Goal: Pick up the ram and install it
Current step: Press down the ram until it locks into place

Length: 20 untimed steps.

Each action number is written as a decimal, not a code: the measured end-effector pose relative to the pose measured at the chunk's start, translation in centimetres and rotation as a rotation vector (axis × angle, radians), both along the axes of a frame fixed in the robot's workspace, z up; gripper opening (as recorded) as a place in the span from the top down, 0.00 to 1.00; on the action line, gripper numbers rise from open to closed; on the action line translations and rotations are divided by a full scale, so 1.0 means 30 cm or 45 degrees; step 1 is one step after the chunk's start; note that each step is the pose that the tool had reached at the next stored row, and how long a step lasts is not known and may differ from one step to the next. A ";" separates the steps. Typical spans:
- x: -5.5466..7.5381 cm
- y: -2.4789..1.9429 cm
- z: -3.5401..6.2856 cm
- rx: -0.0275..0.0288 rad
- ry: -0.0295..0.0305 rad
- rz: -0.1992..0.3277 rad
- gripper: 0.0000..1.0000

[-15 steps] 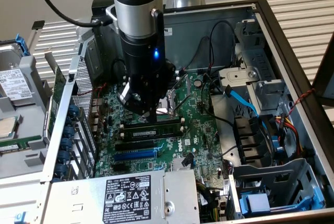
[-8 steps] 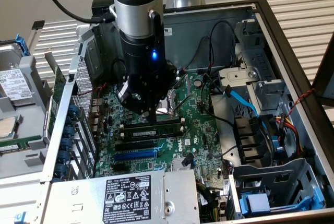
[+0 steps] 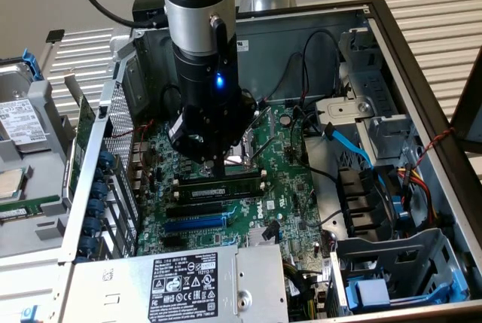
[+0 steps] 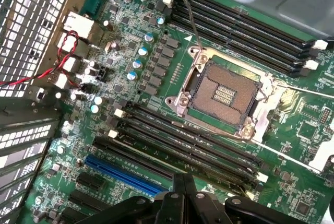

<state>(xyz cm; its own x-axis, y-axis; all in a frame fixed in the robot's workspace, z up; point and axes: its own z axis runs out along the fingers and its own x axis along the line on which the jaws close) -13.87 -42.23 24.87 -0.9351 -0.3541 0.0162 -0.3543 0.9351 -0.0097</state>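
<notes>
Tool (image 3: 218,163) of mine hangs low inside the open computer case (image 3: 422,105), directly over the motherboard (image 3: 282,172). It is closed; in the wrist view the tips show together at the bottom edge.

Just below and in front of my tool, the ram (image 3: 220,184) lies lengthwise in a slot, a long dark green stick with its chips in a row. My tool's narrow tip comes down right at its upper edge, and I cannot tell whether they touch. Beyond my tool sits the bare CPU socket (image 4: 222,92); nearer than the stick run empty black slots (image 3: 197,207) and the blue slot (image 3: 193,223).

By my judgement, this is the seating stage, not the pickup. To do it well, I should push straight down along the slot's line, with no tilt toward the socket, spread the force evenly along the stick so both ends sink together, and stay clear of the end latches (image 4: 119,113).
</notes>
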 end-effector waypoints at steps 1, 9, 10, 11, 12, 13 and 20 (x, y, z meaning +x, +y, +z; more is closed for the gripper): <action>0.000 0.000 0.000 0.0000 0.0000 -0.018 0.89; 0.000 0.000 0.000 0.0000 -0.0003 -0.161 0.89; 0.000 0.000 0.000 0.0001 -0.0005 -0.179 0.89; 0.000 0.000 0.000 0.0001 -0.0005 -0.196 0.89; 0.000 0.000 0.000 0.0000 -0.0005 -0.214 0.89; 0.000 0.000 0.000 0.0000 -0.0006 -0.232 0.89; 0.000 0.000 0.000 0.0001 -0.0006 -0.350 0.89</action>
<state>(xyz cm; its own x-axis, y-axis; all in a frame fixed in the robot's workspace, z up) -13.87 -42.23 24.86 -0.9961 -0.0866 0.0157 -0.0868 0.9962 -0.0098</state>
